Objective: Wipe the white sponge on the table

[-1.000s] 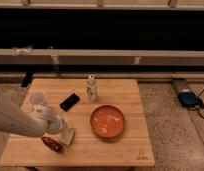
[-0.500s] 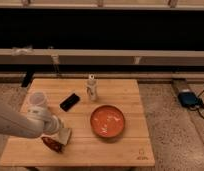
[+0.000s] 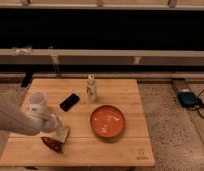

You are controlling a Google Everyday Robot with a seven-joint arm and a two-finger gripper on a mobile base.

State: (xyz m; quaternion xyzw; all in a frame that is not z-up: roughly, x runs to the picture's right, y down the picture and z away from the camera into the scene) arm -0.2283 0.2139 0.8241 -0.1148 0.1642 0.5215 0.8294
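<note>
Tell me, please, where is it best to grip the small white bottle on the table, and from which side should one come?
Probably by its body, below the narrower top. The bottle stands upright on the table, so a sideways approach suits it. Come from its right, where the wood is bare; the black phone lies to its left. The gripper is shut, down at the sponge.
</note>
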